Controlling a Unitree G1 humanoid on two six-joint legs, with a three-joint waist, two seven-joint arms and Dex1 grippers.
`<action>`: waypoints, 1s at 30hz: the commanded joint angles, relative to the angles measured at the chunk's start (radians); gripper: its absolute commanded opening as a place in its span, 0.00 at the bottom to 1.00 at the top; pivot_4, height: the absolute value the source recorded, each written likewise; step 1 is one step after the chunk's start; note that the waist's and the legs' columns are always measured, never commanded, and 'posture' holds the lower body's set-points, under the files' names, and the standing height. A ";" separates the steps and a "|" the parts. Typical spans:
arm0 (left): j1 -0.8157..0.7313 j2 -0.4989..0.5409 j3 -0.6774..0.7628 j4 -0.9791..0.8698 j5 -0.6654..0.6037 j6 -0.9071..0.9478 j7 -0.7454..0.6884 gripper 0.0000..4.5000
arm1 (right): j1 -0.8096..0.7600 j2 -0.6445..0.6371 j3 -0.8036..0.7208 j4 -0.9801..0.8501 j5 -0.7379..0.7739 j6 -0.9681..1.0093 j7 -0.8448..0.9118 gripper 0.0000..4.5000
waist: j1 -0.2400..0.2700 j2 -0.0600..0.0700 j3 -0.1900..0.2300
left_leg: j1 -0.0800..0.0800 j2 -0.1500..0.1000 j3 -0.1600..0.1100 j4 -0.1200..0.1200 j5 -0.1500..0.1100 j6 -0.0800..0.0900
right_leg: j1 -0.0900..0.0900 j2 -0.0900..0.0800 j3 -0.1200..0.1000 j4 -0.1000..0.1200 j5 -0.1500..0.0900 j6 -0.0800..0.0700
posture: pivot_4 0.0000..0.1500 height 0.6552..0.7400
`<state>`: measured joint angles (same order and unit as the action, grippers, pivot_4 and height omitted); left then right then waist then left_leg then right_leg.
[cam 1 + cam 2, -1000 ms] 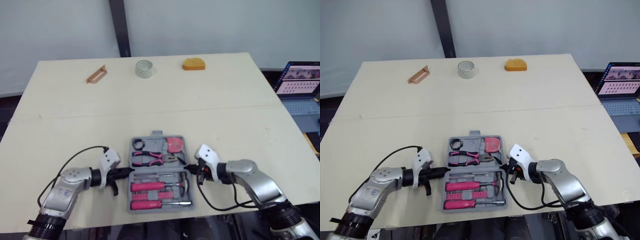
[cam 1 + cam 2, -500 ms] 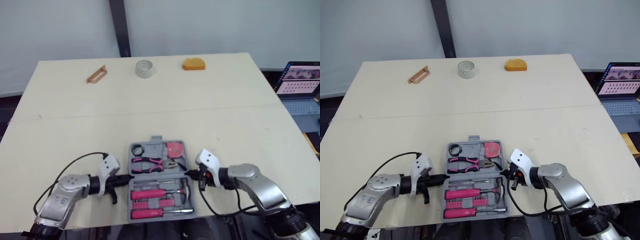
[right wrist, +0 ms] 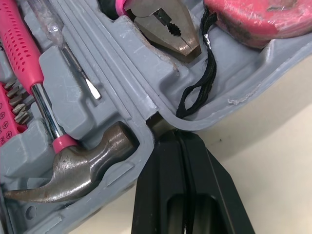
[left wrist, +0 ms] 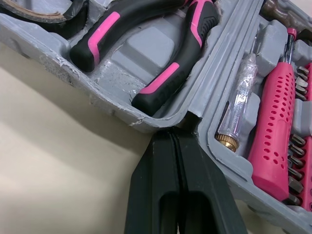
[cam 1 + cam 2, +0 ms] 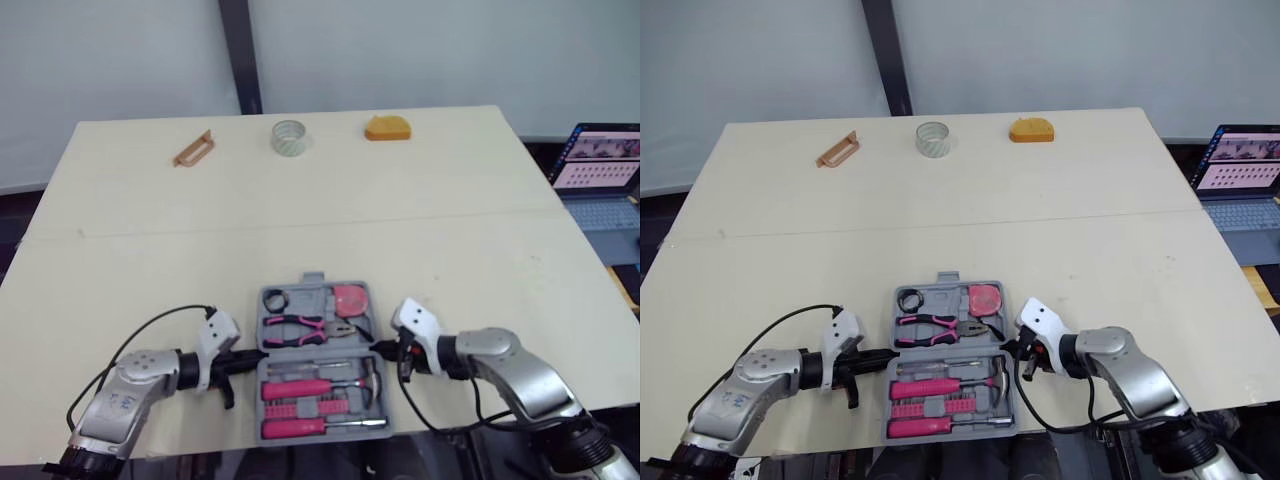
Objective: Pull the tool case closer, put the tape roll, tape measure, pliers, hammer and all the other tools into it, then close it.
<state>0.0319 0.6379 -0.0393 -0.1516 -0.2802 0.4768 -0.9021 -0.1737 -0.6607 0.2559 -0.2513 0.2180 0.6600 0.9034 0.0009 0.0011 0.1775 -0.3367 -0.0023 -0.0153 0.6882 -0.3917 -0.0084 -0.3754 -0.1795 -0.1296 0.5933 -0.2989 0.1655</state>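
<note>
Tool case [image 5: 313, 279] lies open at the table's near edge, with pliers [image 5: 305, 323] and hammer [image 3: 73, 165] seated inside. Left gripper [image 5: 257, 354] and right gripper [image 5: 377, 347], fingers pressed together, touch its hinge ends. Judged step: closing. Next move: fold the far half over.

One tool case [image 5: 314, 278] lies on the tabletop. Inside the case are one pair of pliers [image 5: 300, 325], one hammer [image 3: 68, 170], one tape measure [image 5: 349, 297] and one clear screwdriver [image 4: 234, 122]. Beyond the case are one tape roll [image 5: 288, 137], one orange block [image 5: 387, 128] and one tan handle [image 5: 193, 149].
</note>
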 commanded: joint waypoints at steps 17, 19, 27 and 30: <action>0.211 0.232 0.124 -0.300 -0.202 0.122 -0.165 0.00 | -0.274 0.087 -0.283 0.146 0.391 0.588 -0.069 0.99 | -0.001 0.001 0.001 | 0.000 0.001 -0.001 -0.001 0.000 0.000 | 0.000 0.000 0.000 -0.001 0.000 0.000 | 1.00 1.00; 0.220 0.238 0.099 -0.312 -0.188 0.122 -0.157 0.00 | -0.300 0.122 -0.294 0.182 0.392 0.626 -0.108 0.99 | -0.001 0.002 0.001 | 0.000 0.000 0.000 -0.001 0.000 0.000 | 0.000 0.000 0.000 -0.001 0.000 0.000 | 1.00 1.00; 0.217 0.187 -0.029 -0.311 -0.126 0.087 -0.092 0.00 | -0.357 0.194 -0.294 0.244 0.391 0.666 -0.187 0.99 | -0.003 0.003 0.002 | 0.000 0.000 0.000 -0.002 0.000 0.000 | -0.001 0.000 0.001 0.000 0.000 0.000 | 1.00 1.00; 0.221 0.201 -0.075 -0.283 -0.065 0.045 -0.090 0.00 | -0.369 0.211 -0.301 0.260 0.399 0.672 -0.199 0.99 | -0.003 0.003 0.002 | 0.000 0.000 0.001 -0.002 0.000 0.000 | -0.001 0.000 0.001 0.000 0.000 0.000 | 1.00 1.00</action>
<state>0.2451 0.8314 -0.0970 -0.4415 -0.3755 0.5470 -0.9953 -0.5328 -0.4545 -0.0113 0.0135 0.5956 1.3288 0.7141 -0.0019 0.0045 0.1795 -0.3369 -0.0022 -0.0146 0.6863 -0.3917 -0.0084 -0.3764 -0.1794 -0.1287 0.5929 -0.2989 0.1654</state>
